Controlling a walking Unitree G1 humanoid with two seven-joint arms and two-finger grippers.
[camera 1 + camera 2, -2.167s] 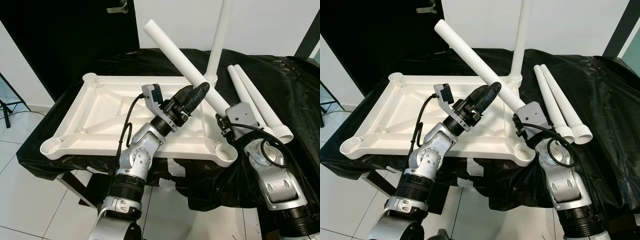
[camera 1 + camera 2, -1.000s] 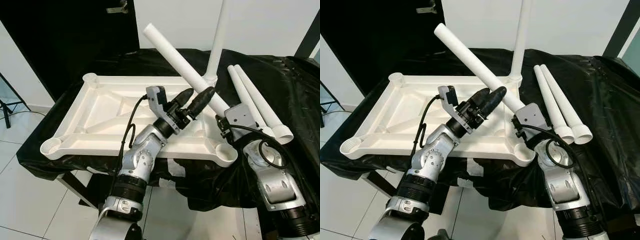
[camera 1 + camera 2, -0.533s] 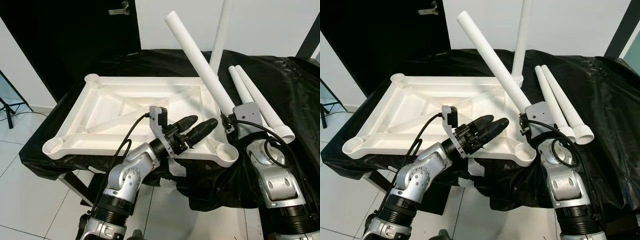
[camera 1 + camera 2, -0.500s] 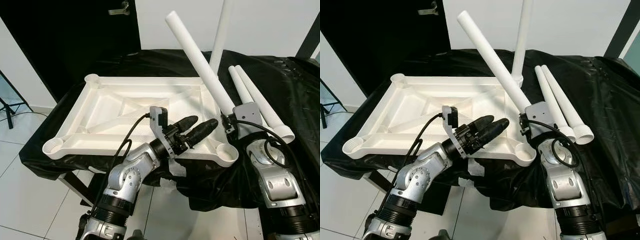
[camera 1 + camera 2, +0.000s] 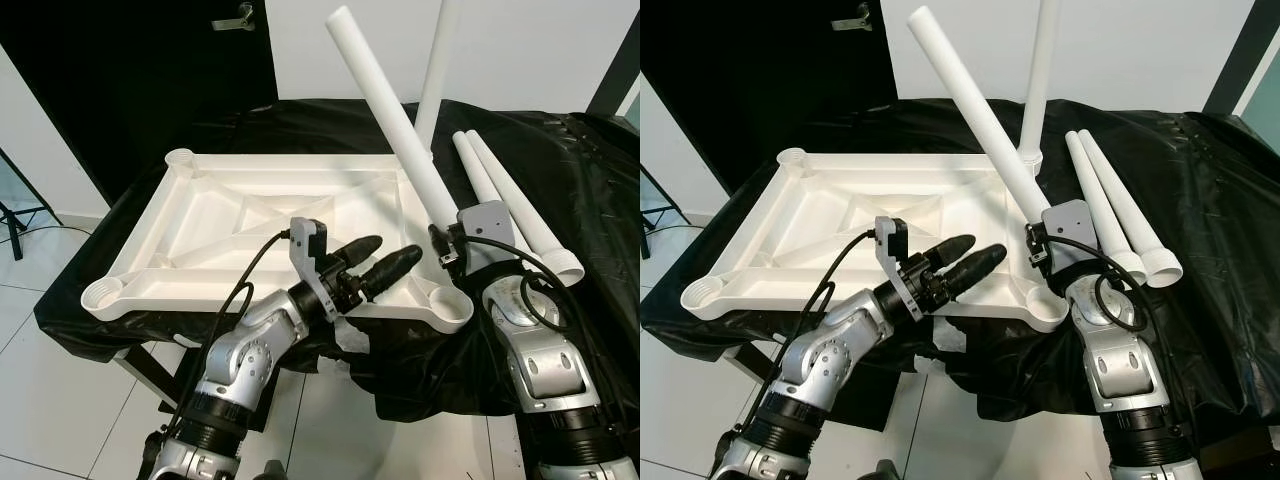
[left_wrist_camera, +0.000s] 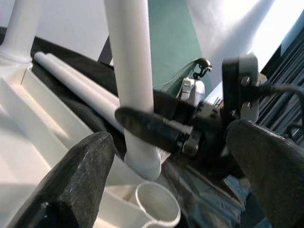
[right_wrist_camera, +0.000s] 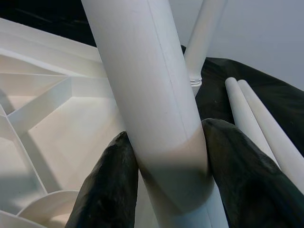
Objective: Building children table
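Note:
The white tabletop (image 5: 215, 215) lies upside down on the black-draped table. My right gripper (image 7: 166, 135) is shut on a white table leg (image 5: 390, 120), which tilts up and away to the left. In the left wrist view the leg's lower end (image 6: 141, 166) hangs just above the near right corner socket (image 5: 452, 306) without touching it. My left gripper (image 5: 398, 248) is open over the tabletop's near rim, left of that socket, holding nothing. Another leg (image 5: 437, 70) stands upright in the far right corner socket.
Two more white legs (image 5: 510, 205) lie side by side on the black cloth (image 5: 590, 170) to the right of the tabletop. Empty sockets sit at the near left corner (image 5: 101, 292) and the far left corner (image 5: 180, 156). A dark doorway is behind the table.
My left gripper has let go of the leg, opened and drawn back to the tabletop's near rim. My right gripper has swung the leg steeper, bringing its lower end over the near right socket.

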